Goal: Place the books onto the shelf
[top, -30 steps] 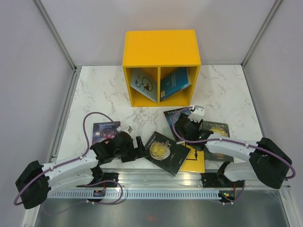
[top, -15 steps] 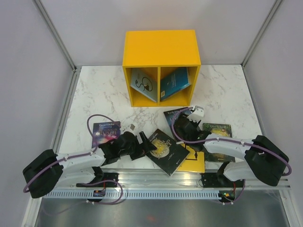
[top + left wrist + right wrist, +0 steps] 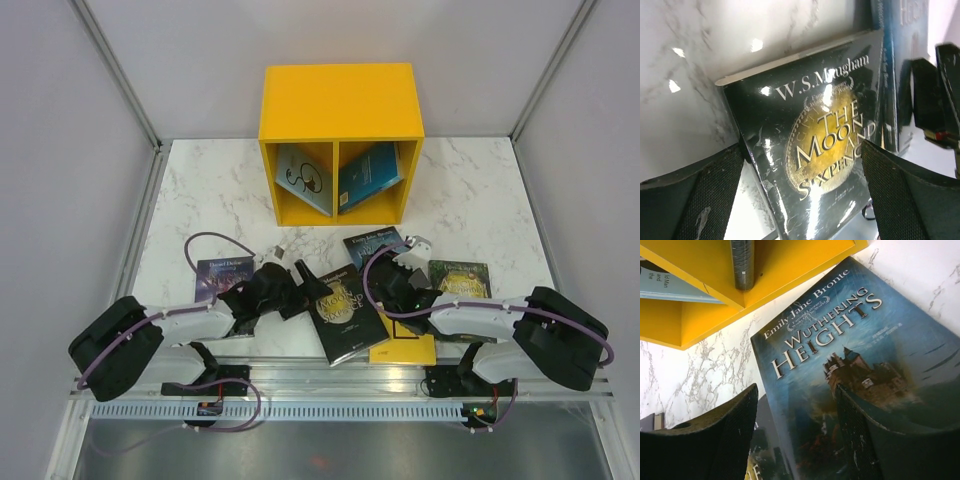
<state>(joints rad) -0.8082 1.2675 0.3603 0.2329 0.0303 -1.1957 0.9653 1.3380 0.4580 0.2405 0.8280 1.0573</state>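
We are logging a marble table [image 3: 210,190] bearing a yellow shelf [image 3: 340,110] at the rear, with a light blue book [image 3: 303,178] leaning in its left compartment and a teal book [image 3: 368,172] in its right. Lying in front: purple book [image 3: 222,272], black book [image 3: 347,312], blue book [image 3: 372,243], green book [image 3: 462,278], yellow book [image 3: 405,348].

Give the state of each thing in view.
Shelf, one leaning book per compartment.
Left gripper, open over Moon and Sixpence.
Right gripper, open over Wuthering Heights.
Moon and Sixpence, flat on the table.
Wuthering Heights, flat on the table.
Yellow book, flat, partly covered.
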